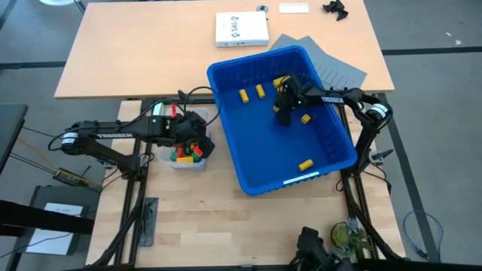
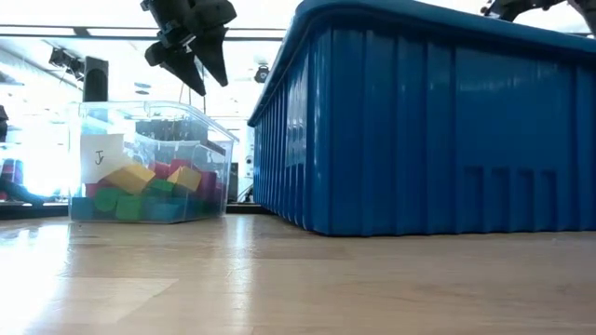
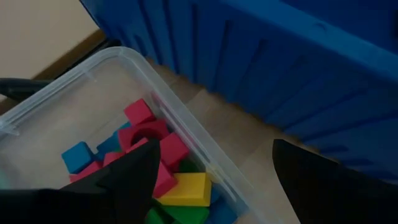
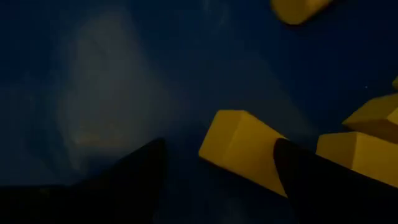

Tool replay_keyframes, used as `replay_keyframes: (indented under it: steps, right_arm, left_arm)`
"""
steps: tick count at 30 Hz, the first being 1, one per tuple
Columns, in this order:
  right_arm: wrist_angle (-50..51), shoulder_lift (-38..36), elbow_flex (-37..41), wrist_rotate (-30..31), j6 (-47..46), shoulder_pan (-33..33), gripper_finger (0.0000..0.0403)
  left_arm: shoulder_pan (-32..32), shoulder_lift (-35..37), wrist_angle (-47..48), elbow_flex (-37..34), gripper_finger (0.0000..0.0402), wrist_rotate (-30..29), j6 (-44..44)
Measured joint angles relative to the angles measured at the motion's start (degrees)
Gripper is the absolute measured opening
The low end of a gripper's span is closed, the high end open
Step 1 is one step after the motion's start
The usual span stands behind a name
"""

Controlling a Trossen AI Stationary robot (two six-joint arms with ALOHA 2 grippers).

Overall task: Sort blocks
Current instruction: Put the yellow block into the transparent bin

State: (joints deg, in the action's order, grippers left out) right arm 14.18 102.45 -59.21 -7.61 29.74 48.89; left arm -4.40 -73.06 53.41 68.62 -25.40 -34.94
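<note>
My right pincer (image 1: 283, 113) hung inside the big blue bin (image 1: 226, 135), near its middle, fingers spread wide and gripping nothing. Seen past my own fingers, a yellow block (image 4: 239, 149) lay on the bin floor just ahead of the gap between them, with two more yellow blocks (image 4: 367, 146) close beside it at about three o'clock. From above, other yellow blocks lay scattered on the bin floor: a pair (image 1: 251, 93) toward eleven o'clock of that pincer, one (image 1: 306, 118) just at three o'clock, and one (image 1: 305, 165) off at five o'clock near the bin's wall.

My left pincer (image 1: 197, 134) hovered above the small clear tub (image 2: 149, 163), which stood on the table (image 1: 218, 218) at nine o'clock of the bin, just beside its wall. Its fingers (image 3: 134, 171) also stood open and empty. In the tub lay red, blue, green and yellow blocks (image 3: 155, 168) heaped together.
</note>
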Motion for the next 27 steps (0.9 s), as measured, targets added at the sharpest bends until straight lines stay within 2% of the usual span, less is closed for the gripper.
replay_keyframes:
  steps: [3,9,13,16,18,23,25,27]
  right_arm:
    - [-0.4,0.9,-0.1,-1.6,-1.9,-0.1,0.0295]
    - [2.4,0.6,-0.1,-8.5,-3.3,-2.7,0.0295]
    - [4.2,-1.1,0.2,-9.4,-10.1,-5.6,0.0295]
    - [4.7,-3.6,0.4,-9.6,-9.9,-7.1,0.0295]
    - [3.9,-5.3,0.4,-9.4,-4.1,-7.5,0.0295]
    - [4.7,-6.2,0.3,-7.4,19.4,-7.3,0.0291]
    - [3.6,-4.7,0.2,-8.2,23.3,-7.0,0.0288]
    - [2.8,-2.3,0.2,-9.7,22.6,-6.7,0.0283]
  left_arm:
    - [0.0,0.0,0.1,0.0,0.0319,0.0,0.0]
    - [0.0,0.0,0.1,0.0,0.0319,0.0,0.2]
    - [0.0,0.0,0.0,0.0,0.0319,0.0,0.2]
    - [0.0,0.0,0.0,0.0,0.0319,0.0,0.2]
    - [0.0,0.0,0.0,0.0,0.0319,0.0,0.2]
    - [0.0,0.0,0.0,0.0,0.0319,0.0,0.2]
    - [0.0,0.0,0.0,0.0,0.0319,0.0,0.2]
    - [0.0,0.0,0.0,0.0,0.0319,0.0,0.2]
